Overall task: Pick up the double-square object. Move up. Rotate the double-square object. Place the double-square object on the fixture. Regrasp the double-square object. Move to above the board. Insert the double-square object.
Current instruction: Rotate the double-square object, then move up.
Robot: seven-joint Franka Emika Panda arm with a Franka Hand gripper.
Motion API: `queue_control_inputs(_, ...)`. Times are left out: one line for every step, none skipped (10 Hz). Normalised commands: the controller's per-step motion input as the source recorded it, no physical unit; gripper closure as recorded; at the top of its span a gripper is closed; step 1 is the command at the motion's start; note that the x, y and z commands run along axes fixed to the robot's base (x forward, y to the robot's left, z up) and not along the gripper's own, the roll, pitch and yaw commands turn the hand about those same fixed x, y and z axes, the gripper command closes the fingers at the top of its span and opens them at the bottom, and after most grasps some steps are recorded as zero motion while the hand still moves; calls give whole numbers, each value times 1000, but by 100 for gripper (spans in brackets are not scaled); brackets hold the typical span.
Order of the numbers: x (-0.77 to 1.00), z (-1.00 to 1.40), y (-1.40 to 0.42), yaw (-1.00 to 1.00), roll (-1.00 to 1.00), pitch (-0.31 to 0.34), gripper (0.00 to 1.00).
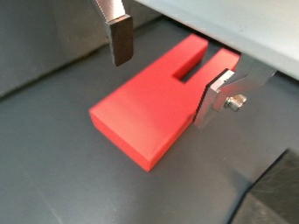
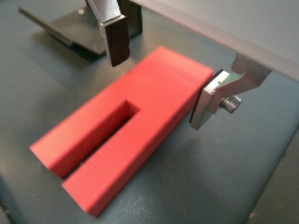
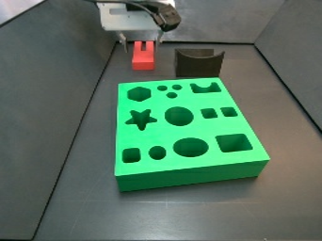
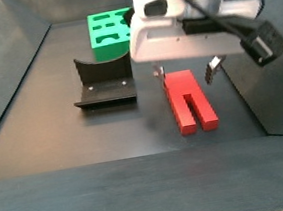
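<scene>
1. Two fingers show in a wrist view, spread apart on either side of the red block [image 1: 158,105]; the gripper [image 1: 166,72] hangs over the block's solid half. One finger [image 1: 121,39] is a dark pad clear of the block, with floor visible between them. The other finger [image 1: 214,96], a silver plate with a screw, sits just beside the block's edge; I cannot tell if it touches. The block lies flat on the dark floor [image 1: 59,166].
2. In a wrist view from the opposite end, the block [image 2: 122,122] shows its notch and two prongs nearest the camera. The gripper [image 2: 163,74] straddles the solid end, fingers apart. The fixture [image 2: 73,35] stands on the floor beyond the dark pad.
3. In a side view, the board [image 3: 183,132] lies in the middle of the floor, cutouts up. The block [image 3: 145,56] lies beyond its far edge, with the fixture [image 3: 197,60] beside it. The gripper [image 3: 141,36] is directly over the block.
4. In a side view, the gripper [image 4: 187,69] hangs low over the block [image 4: 190,102], fingers open astride it. The fixture [image 4: 102,81] stands beside the block, apart from it, and the board [image 4: 110,33] lies behind the fixture.
</scene>
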Motion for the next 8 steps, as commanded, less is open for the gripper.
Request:
queue_control_inputs(36, -533, 7, 0, -40, -48, 0)
queue_control_inputs(35, -449, 6, 2, -43, -50, 0)
queue_control_inputs(33, -287, 6, 7, -48, -58, 0)
queue_control_inputs(31, -169, 7, 10, -51, -62, 0)
queue_control_inputs(0, 0, 0, 0, 0, 0, 100)
queue_control_inputs(0, 833, 0, 0, 0, 0, 100)
queue_control_inputs(-5, 824, -1, 0, -1, 4, 100)
queue_control_inputs(-27, 706, -1, -2, -2, 31, 100)
